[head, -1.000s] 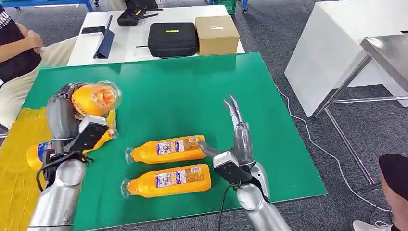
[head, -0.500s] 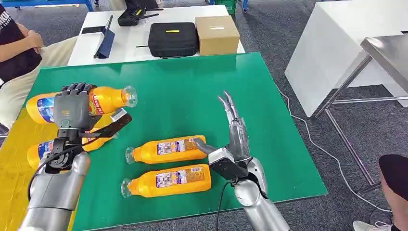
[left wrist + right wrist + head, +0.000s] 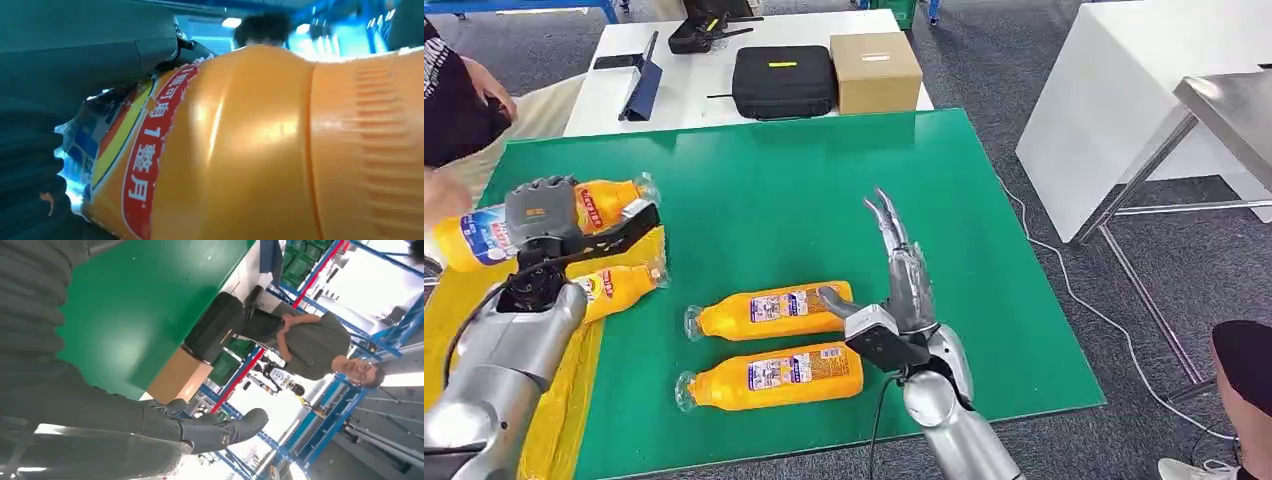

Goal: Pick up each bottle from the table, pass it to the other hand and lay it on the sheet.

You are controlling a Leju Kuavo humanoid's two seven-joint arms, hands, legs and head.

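My left hand [image 3: 539, 212] grips an orange bottle [image 3: 609, 200] around its middle and holds it level above the yellow sheet [image 3: 564, 400], cap toward the table's middle. In the left wrist view that bottle [image 3: 250, 150] is pressed close against the dark fingers [image 3: 30, 175]. A second orange bottle [image 3: 619, 285] lies on the sheet's edge just below it. Two more bottles [image 3: 769, 310] [image 3: 774, 375] lie side by side on the green table [image 3: 774, 170]. My right hand [image 3: 904, 290] stands open just right of them, fingers [image 3: 200, 432] stretched out and holding nothing.
A person sits at the far left, one blurred hand [image 3: 439, 195] near the held bottle's base. Behind the green table a white table carries a black case [image 3: 782, 80], a cardboard box [image 3: 874, 70] and a tablet stand [image 3: 642, 88]. A steel table [image 3: 1234, 110] stands at right.
My left hand has turned the bottle level and carried it left and lower over the sheet. My right hand has drifted slightly left. The person's hand has come in at the left edge.
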